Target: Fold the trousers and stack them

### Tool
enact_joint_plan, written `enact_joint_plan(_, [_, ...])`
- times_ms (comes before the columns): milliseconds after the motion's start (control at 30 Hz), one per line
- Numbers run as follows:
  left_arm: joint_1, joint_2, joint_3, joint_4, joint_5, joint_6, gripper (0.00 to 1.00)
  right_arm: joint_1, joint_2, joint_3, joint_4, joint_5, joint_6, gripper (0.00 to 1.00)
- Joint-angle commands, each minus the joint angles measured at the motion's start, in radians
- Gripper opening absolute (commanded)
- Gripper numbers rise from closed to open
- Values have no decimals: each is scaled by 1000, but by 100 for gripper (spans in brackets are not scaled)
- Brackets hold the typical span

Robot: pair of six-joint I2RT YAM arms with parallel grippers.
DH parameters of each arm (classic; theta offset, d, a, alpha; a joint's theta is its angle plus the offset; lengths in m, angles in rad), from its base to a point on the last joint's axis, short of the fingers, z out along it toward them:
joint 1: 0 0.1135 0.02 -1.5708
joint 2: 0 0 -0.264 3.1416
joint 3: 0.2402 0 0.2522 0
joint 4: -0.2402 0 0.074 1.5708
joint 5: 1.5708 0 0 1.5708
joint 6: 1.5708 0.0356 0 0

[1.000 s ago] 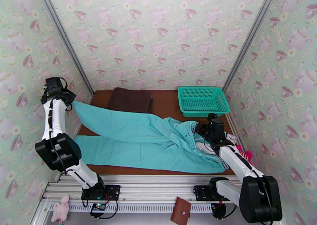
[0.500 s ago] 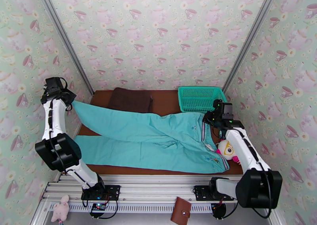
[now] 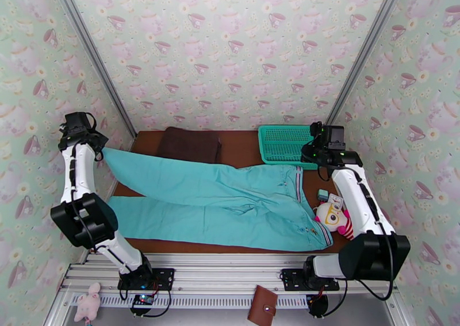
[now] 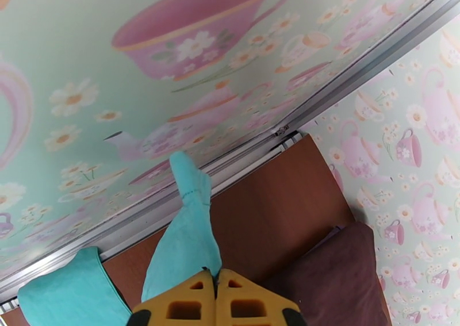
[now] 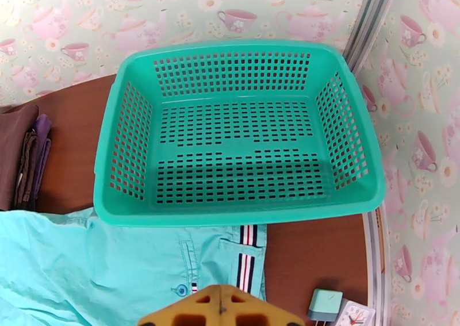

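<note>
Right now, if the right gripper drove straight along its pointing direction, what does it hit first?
Most likely the teal basket, probably its near rim: the right gripper aims at it from just above the waistband of the trousers. Depth is unclear.

Left hand (image 4: 217,276) pinched shut at far left; right hand (image 5: 221,291) fingers together, arm stretched forward.

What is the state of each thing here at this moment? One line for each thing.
trousers: unfolded, spread out on the table, one leg end lifted.
left gripper: shut on that leg end.
right gripper: fingers together, holding nothing.
mesh basket: upright, empty.
dark brown cloth: folded, lying at the back of the table.
plush toy: lying beside the waistband.
</note>
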Motion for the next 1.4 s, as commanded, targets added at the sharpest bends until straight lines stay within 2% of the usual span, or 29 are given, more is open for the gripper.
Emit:
enact_joint_plan(0, [10, -45, -22, 26, -11, -18, 0, -7, -32, -97, 18, -40, 132, 45])
enact_joint_plan(100, [7, -49, -33, 34, -2, -20, 0, -8, -31, -273, 113, -22, 267, 52])
enact_joint_plan(167, [9, -47, -28, 34, 4, -17, 0, -11, 7, -343, 152, 4, 284, 49])
enact_joint_plan(333, [8, -47, -24, 38, 15, -13, 0, -61, 58, -418, 328, -17, 267, 49])
enact_joint_plan(567, [8, -43, -47, 52, 31, -12, 0, -104, 162, -415, 548, -41, 237, 50])
enact_joint_plan(733, [9, -41, -33, 45, 33, -4, 0, -179, 276, -408, 671, -217, 290, 46])
enact_joint_plan(867, [8, -41, -30, 44, 32, -1, 0, -200, 305, -452, 797, -289, 324, 42])
enact_joint_plan(1100, [7, -41, -42, 53, 40, -3, 0, -234, 384, -463, 930, -508, 407, 40])
enact_joint_plan(1267, [8, -41, -39, 52, 45, -1, 0, -239, 396, -452, 880, -535, 397, 39])
enact_joint_plan(1367, [8, -40, -38, 53, 49, -2, 0, -240, 384, -460, 876, -545, 394, 33])
